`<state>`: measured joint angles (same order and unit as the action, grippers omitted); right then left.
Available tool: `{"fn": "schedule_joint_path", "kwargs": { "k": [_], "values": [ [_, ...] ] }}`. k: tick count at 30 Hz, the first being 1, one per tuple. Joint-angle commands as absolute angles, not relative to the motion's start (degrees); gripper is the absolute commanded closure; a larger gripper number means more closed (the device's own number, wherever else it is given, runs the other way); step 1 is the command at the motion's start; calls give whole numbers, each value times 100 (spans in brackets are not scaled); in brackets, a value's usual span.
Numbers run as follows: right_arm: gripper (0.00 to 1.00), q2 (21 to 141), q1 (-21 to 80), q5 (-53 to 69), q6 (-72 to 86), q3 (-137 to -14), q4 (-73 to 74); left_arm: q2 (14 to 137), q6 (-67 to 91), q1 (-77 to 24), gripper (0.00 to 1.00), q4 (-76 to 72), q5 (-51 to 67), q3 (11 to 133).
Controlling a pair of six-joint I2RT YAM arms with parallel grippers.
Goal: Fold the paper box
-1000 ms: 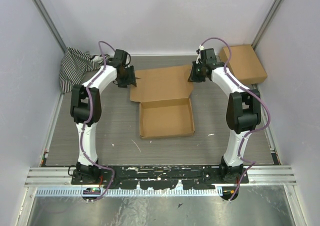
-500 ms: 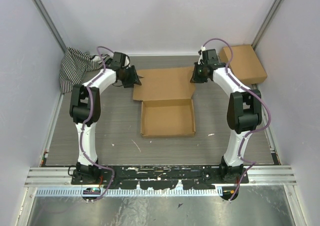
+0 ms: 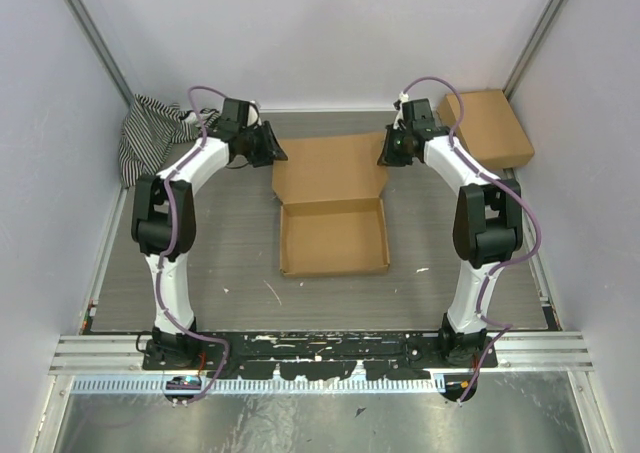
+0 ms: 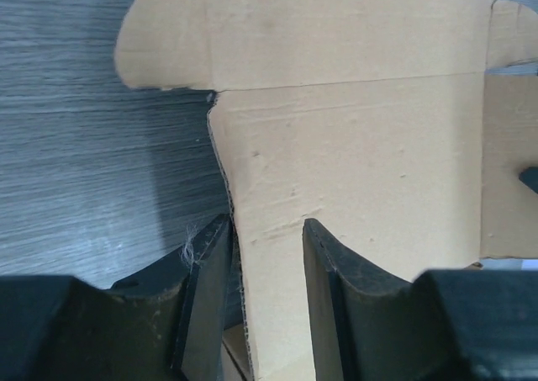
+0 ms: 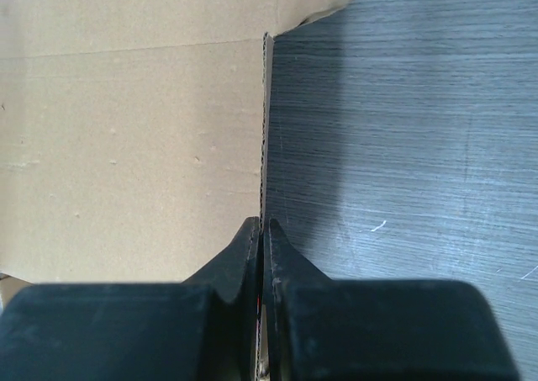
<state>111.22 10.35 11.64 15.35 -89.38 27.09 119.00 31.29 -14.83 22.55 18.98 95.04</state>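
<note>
The paper box lies mid-table as a shallow brown tray, its lid panel open behind it. My left gripper is at the lid's left edge. In the left wrist view it is open, with the cardboard edge between its fingers and a gap to the right finger. My right gripper is at the lid's right edge. In the right wrist view it is shut on the lid's thin edge.
A smaller ready-made brown box sits at the back right corner. A black-and-white striped cloth is bunched at the back left. Walls enclose the table on three sides.
My left gripper has moved right until its fingers straddle the lid's left edge. The tray has stayed in place. The right gripper has kept its hold.
</note>
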Motion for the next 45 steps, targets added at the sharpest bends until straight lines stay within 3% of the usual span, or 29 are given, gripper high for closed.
{"fn": "schedule_joint_path", "kwargs": {
  "k": [1, 9, 14, 22, 23, 25, 27, 32, 45],
  "values": [
    [95, 10756, 1077, 1321, 1599, -8922, 2436, 11699, 3329, -1537, 55, 1812, 2181, 9258],
    [95, 10758, 1112, 1342, 1605, -8920, 2449, 12357, 2706, -1860, 57, 3136, 1526, 10374],
    [95, 10813, 1148, 1332, 1591, -8975, 2484, 12576, 2360, -2013, 68, 3805, 831, 10906],
    [95, 10971, 1161, 1285, 1584, -9110, 2627, 13095, 2016, -2048, 69, 4701, 280, 11749],
    [95, 10991, 1164, 1290, 1584, -9118, 2645, 13126, 2013, -2057, 73, 4702, 331, 11763],
    [94, 10997, 1167, 1322, 1578, -9114, 2645, 13107, 2019, -2061, 91, 4668, 412, 11697],
    [89, 10989, 1170, 1336, 1565, -9133, 2650, 12904, 2000, -2057, 100, 4346, 439, 11375],
    [72, 11008, 1160, 1330, 1459, -9368, 2809, 11751, 1949, -2048, 100, 2555, 208, 9857],
    [57, 10727, 1018, 1272, 1327, -9523, 3088, 9586, 1742, -2051, 100, -2198, -122, 6244]
  ]
}}
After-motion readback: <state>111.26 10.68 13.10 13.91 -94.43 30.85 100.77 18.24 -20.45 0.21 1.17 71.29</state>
